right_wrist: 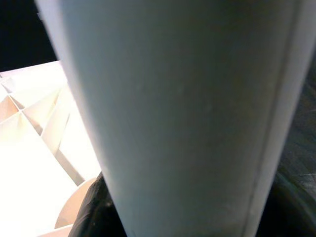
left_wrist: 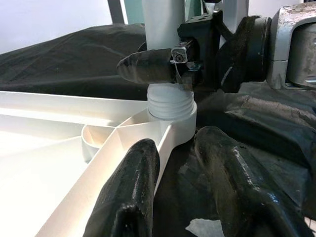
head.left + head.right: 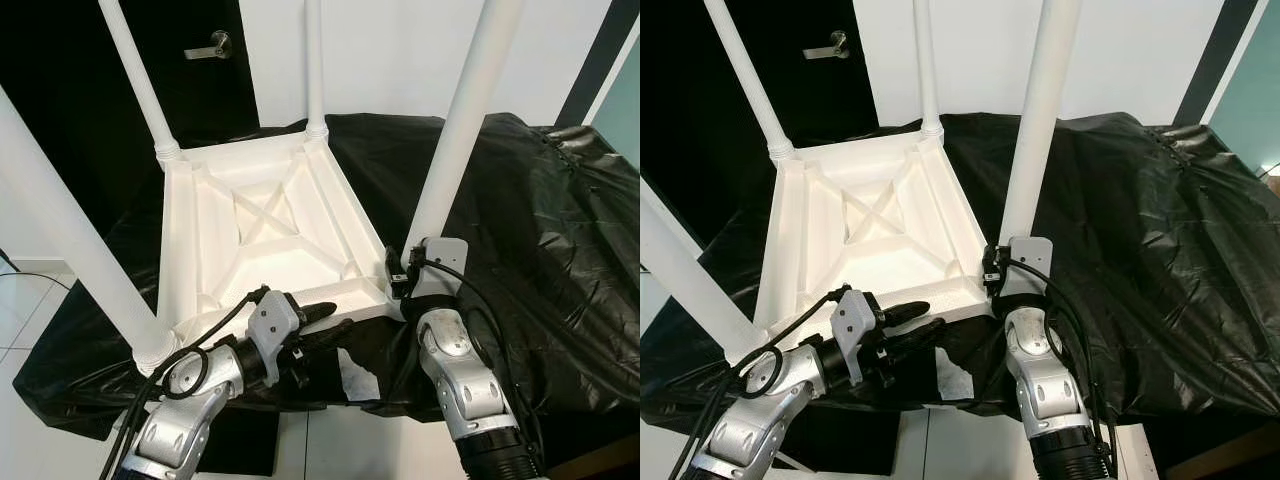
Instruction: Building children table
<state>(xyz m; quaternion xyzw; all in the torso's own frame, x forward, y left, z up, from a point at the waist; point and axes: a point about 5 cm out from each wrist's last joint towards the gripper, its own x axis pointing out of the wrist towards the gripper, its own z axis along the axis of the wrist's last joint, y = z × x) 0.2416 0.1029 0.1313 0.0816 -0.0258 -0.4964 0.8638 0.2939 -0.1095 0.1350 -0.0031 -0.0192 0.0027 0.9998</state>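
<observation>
plainly, the white table top [image 3: 255, 235] lies upside down on the black cloth [image 3: 530, 230], ribbed underside up, with a leg standing from each of its four corners. the right gripper [image 2: 163, 66] is clamped on the near right leg [image 3: 462, 130] just above its base, where the left wrist view shows screw threads not yet sunk into the corner socket [image 2: 170, 121]. the left gripper [image 3: 320, 320] has its fingers [image 2: 131, 192] parted, held above the near edge wall of the top beside that corner, so it neither braces nor grips it. my worry is the thread: if the right gripper turns the leg while it leans off the socket's axis, the plastic could cross-thread and jam partway. with the left jaws clear of the rim, the light top may spin or slide on the slick cloth toward the near edge. the long leg at near left [image 3: 70, 240] stands close to the left arm and could be knocked.
</observation>
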